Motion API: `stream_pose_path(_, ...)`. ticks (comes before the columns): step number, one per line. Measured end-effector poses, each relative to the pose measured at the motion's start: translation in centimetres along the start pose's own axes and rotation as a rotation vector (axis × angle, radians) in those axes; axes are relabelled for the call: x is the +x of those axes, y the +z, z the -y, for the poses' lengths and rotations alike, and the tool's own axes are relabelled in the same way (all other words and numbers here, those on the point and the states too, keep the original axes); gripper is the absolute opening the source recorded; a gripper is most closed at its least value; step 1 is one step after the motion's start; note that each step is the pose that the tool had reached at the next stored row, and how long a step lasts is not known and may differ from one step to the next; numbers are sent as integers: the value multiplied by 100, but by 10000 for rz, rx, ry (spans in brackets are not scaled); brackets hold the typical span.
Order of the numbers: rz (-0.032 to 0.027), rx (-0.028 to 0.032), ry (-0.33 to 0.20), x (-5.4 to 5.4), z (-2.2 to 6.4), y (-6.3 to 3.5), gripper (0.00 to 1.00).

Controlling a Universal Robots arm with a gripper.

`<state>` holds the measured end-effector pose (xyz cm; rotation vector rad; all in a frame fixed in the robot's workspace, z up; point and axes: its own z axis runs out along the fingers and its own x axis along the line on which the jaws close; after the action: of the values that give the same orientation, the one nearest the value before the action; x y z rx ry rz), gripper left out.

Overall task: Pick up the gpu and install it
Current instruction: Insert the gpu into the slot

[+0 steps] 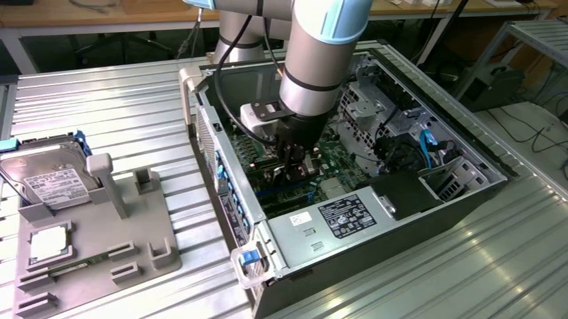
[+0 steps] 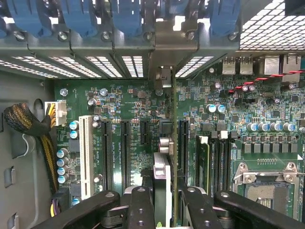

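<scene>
My gripper point(image 1: 297, 166) is down inside the open computer case point(image 1: 233, 219), over the green motherboard point(image 2: 124, 105). In the wrist view the gripper point(image 2: 167, 210) is shut on the gpu point(image 2: 174, 143), which I see edge-on as a thin card standing upright between the black fingers point(image 2: 141, 205). The card runs along a long black expansion slot point(image 2: 183, 148). Its silver bracket point(image 2: 167, 52) reaches the case's rear slot openings below the blue clips point(image 2: 126, 16). I cannot tell whether the card's edge is seated in the slot.
Black slots point(image 2: 125, 152) and a white slot point(image 2: 86, 152) lie beside the card, the CPU socket point(image 2: 264, 188) on its other side. A sleeved cable bundle point(image 2: 24, 121) hangs nearby. On the exterior view's left, a grey fixture point(image 1: 98, 252) holds a hard drive point(image 1: 44, 176).
</scene>
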<state>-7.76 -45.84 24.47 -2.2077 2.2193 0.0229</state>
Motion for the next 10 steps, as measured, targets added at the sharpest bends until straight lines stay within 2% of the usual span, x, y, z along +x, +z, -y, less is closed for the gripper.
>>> stream_pose_path(10, 10, 6, 0, -1, -11, 4, 28)
